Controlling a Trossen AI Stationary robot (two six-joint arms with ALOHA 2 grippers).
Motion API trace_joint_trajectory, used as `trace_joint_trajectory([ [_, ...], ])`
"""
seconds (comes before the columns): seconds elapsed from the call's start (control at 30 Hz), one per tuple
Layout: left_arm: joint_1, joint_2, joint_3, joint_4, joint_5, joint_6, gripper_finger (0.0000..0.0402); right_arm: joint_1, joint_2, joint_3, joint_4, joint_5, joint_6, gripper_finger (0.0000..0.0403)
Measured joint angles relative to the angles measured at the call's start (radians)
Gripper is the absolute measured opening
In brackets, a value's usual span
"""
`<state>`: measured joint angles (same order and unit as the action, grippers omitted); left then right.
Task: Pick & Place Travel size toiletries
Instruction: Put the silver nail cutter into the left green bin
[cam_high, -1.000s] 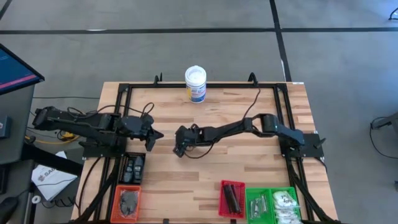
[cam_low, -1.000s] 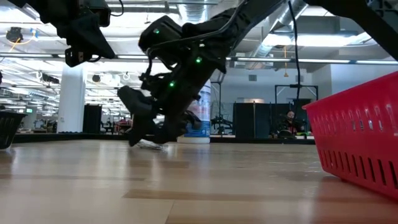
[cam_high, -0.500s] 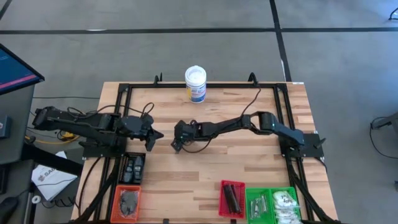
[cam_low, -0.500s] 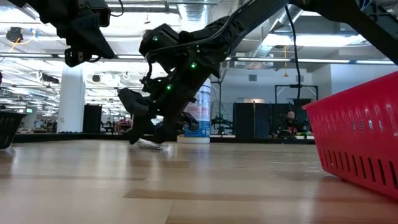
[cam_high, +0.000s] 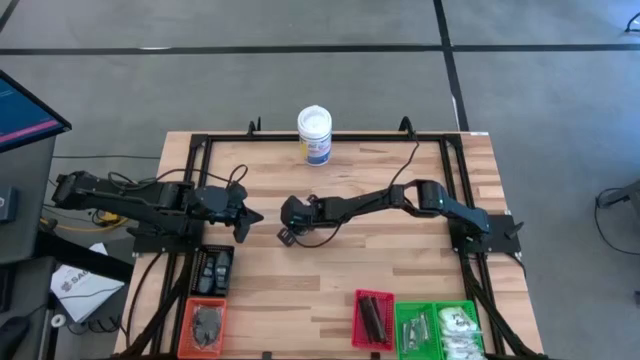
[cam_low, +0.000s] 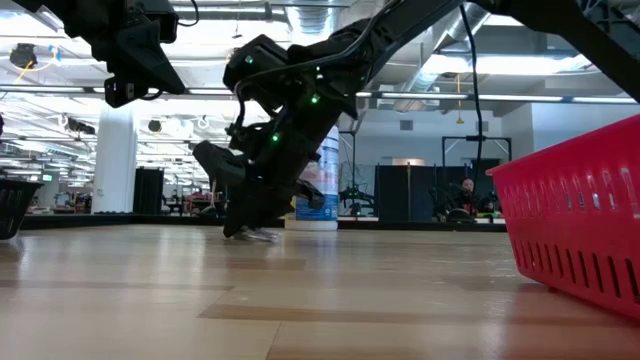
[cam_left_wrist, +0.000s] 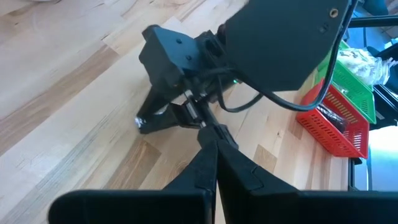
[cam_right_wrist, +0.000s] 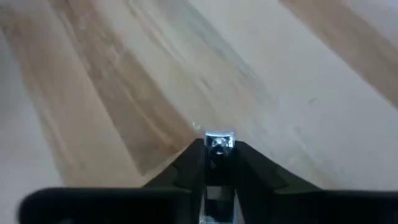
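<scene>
R gripper (cam_high: 287, 235) pinches a small silvery sachet (cam_right_wrist: 219, 142) at table centre, tips on wood. Prob light, thin, slippery; grip mid-body. L gripper (cam_high: 255, 217) shut, idle just left.

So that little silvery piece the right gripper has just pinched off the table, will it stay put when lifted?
Probably. The silvery piece looks flat and thin between the right gripper fingertips, so likely light. Only its end shows, so it may flop or pivot. Its shiny surface could be slippery.
</scene>
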<state>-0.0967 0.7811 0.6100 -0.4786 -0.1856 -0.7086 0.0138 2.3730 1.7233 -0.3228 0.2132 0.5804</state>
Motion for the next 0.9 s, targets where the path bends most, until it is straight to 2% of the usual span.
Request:
trace_joint_trajectory([
  [0.07,0.000,0.000,0.000,0.001,0.000,0.001,0.0000,0.001,-0.006,0.000,-0.009,-0.020,0.015,0.0049],
  [0.17,0.000,0.000,0.000,0.002,-0.002,0.001,0.0000,0.002,-0.025,-0.003,-0.027,-0.062,0.028,0.0049],
  [0.3,0.000,0.000,0.000,0.006,-0.003,0.012,0.0000,0.008,-0.056,-0.008,-0.096,-0.064,0.096,0.0049],
  [0.57,0.000,0.000,0.000,0.008,-0.005,0.041,0.0000,0.037,-0.163,-0.006,-0.278,-0.005,0.236,0.0049],
  [0.9,0.000,0.000,0.000,0.015,0.029,0.101,0.0000,0.150,-0.319,-0.006,-0.424,0.118,0.550,0.0049],
])
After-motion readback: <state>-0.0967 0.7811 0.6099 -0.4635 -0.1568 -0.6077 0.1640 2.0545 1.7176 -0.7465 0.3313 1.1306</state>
